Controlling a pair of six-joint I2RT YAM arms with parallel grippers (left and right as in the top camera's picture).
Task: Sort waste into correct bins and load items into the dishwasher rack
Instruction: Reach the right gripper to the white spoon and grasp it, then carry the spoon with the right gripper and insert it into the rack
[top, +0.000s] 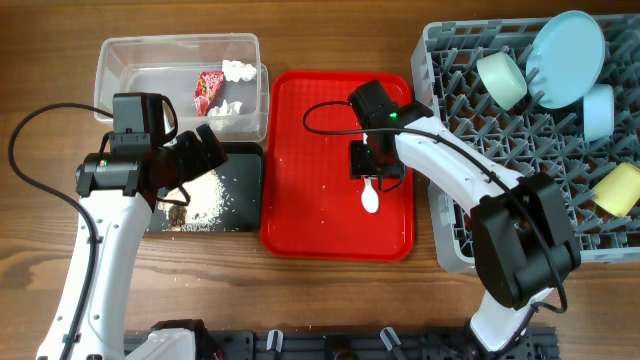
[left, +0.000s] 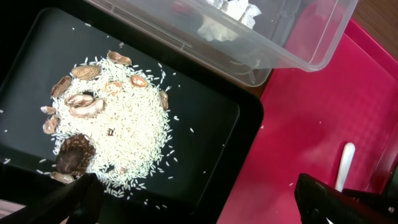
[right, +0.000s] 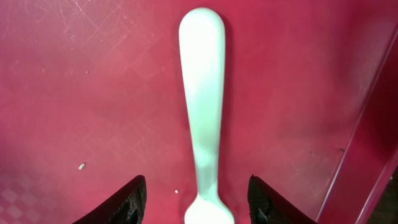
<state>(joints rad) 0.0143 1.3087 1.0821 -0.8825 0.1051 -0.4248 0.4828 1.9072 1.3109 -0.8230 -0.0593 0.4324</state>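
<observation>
A white plastic spoon (top: 370, 196) lies on the red serving tray (top: 300, 150); the right wrist view shows its handle (right: 202, 93) between my open right gripper's fingers (right: 198, 202), which straddle it low over the tray. My right gripper (top: 366, 166) is above the spoon. My left gripper (top: 200, 150) is open and empty over the black tray (top: 240, 170), which holds rice and brown food scraps (left: 118, 118). The clear tub (top: 180, 60) holds the red wrapper (top: 208, 88) and white tissue pieces (top: 238, 70). The grey rack (top: 470, 120) holds the blue plate (top: 567, 55), pale green bowl (top: 502, 80), blue bowl (top: 598, 110) and yellow cup (top: 618, 188).
The red tray lies between the black tray and the rack, with a few rice grains on it. The spoon also shows in the left wrist view (left: 344, 163). Cables trail from both arms. A black rail runs along the table's front edge (top: 340, 345).
</observation>
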